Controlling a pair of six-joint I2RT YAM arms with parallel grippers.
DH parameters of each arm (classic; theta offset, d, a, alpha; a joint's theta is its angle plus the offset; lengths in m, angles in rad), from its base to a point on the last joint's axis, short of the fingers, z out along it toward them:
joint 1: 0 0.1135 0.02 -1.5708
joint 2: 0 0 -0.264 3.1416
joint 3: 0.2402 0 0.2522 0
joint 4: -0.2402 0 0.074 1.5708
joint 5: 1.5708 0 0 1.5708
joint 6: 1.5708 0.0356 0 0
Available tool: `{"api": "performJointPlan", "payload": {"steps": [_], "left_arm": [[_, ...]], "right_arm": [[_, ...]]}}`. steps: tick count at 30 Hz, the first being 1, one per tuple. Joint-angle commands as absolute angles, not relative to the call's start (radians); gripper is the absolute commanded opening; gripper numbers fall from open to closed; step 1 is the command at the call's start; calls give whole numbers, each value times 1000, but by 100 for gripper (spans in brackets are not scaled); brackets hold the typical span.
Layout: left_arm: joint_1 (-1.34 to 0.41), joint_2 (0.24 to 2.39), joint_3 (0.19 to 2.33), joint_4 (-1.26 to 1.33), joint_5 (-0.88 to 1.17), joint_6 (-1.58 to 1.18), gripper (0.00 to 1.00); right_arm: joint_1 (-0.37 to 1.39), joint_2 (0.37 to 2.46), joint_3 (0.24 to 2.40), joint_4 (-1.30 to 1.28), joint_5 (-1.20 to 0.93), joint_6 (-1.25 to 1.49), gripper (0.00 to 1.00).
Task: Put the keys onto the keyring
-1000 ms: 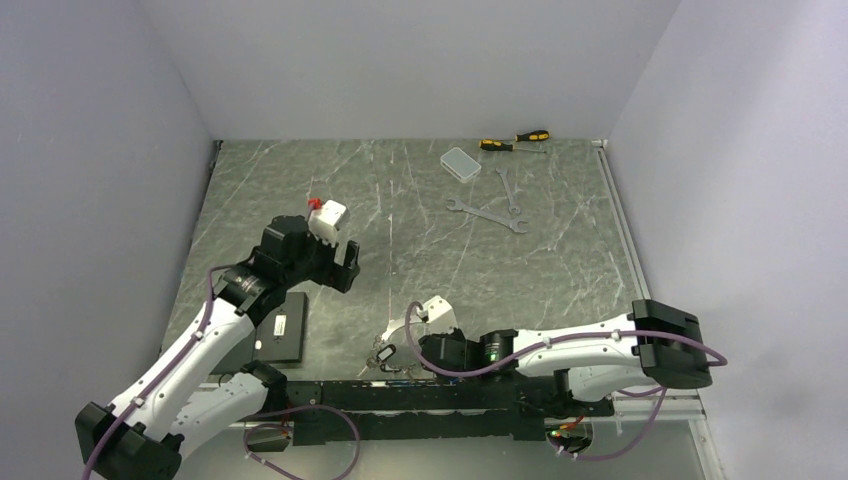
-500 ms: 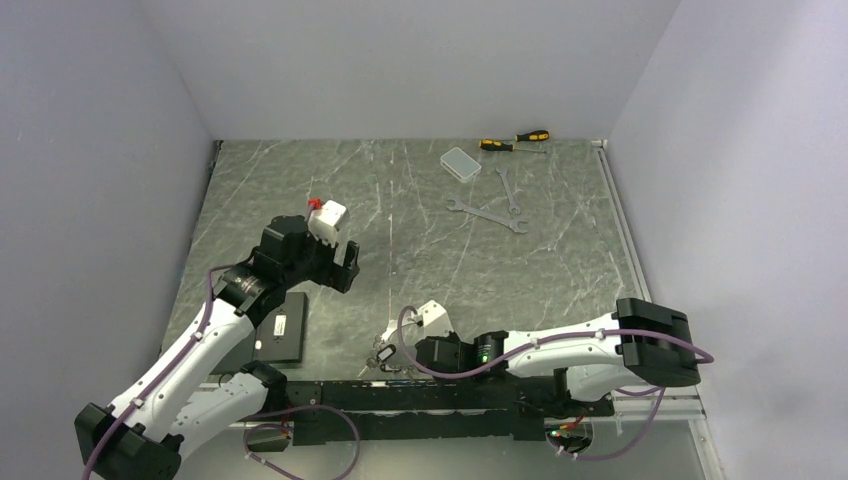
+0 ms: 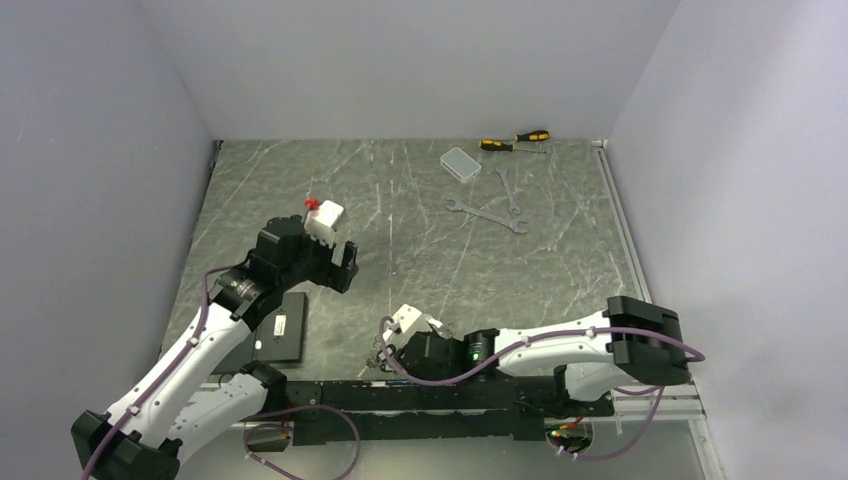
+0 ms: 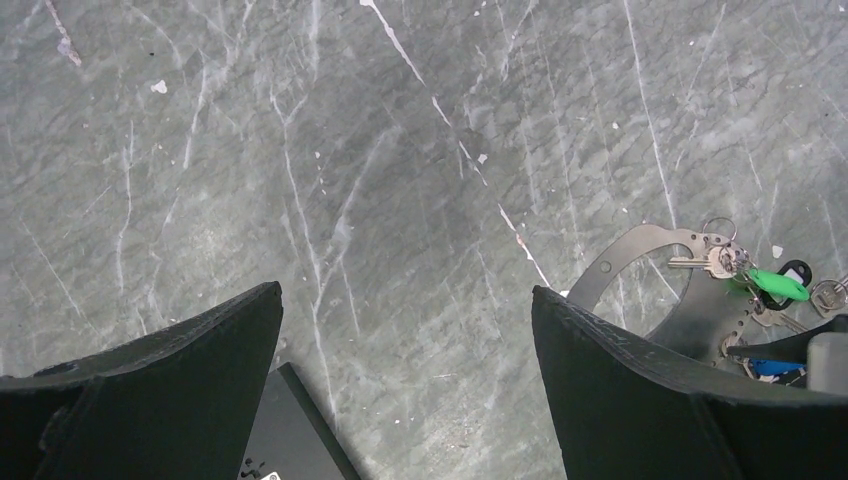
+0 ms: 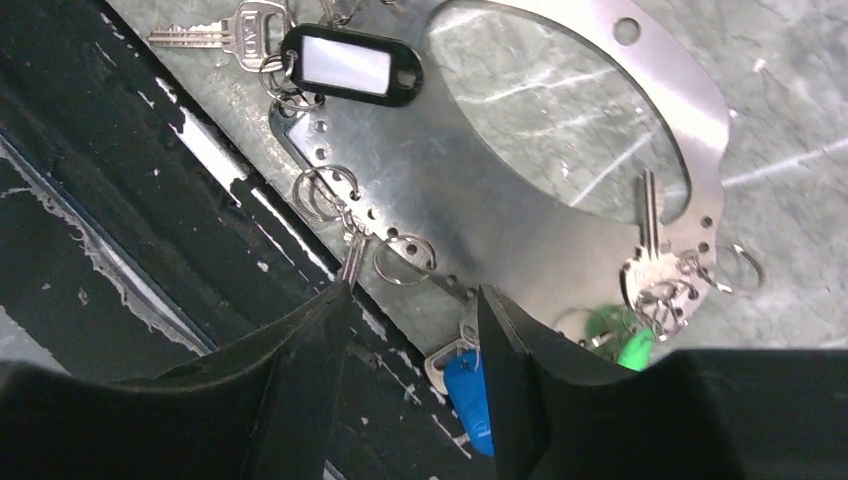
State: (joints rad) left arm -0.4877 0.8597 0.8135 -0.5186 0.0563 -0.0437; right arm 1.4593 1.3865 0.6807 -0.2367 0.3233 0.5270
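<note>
Left gripper (image 3: 345, 268) hangs spread wide and empty at centre left of the overhead view; right gripper (image 3: 388, 345) sits low at bottom centre. Left wrist view: keys (image 4: 720, 262) lie on the flat silver keyring (image 4: 640, 238) at the right edge. Right wrist view: fingers (image 5: 290, 390) stand parted, clamping nothing, with a blue-headed key (image 5: 468, 390) between them.

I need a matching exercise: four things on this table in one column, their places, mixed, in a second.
1 small clear plastic box
2 two long silver metal wrenches
3 flat black rectangular box
4 green-headed silver key

a left half, near edge
b beside the right gripper
c beside the yellow-black screwdrivers
d right half, between far edge and middle

Pairs: 1c, 2d, 3a, 4b
</note>
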Motion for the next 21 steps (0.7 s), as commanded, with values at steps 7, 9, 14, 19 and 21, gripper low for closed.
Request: {"api": "performJointPlan", "payload": {"steps": [7, 9, 14, 19, 21], "left_arm": [[-484, 828, 813, -483, 80, -37, 99], [-485, 827, 813, -483, 81, -38, 99], [-485, 826, 813, -484, 79, -36, 99], [-485, 826, 813, -484, 78, -33, 99], [-484, 825, 813, -483, 79, -33, 98]], "right_arm": [[1462, 1505, 726, -144, 283, 378, 39], [1462, 1513, 722, -142, 287, 376, 33], [1462, 1532, 715, -138, 303, 357, 17], [1462, 1527, 724, -134, 302, 317, 3], [1459, 1499, 721, -117, 302, 295, 2]]}}
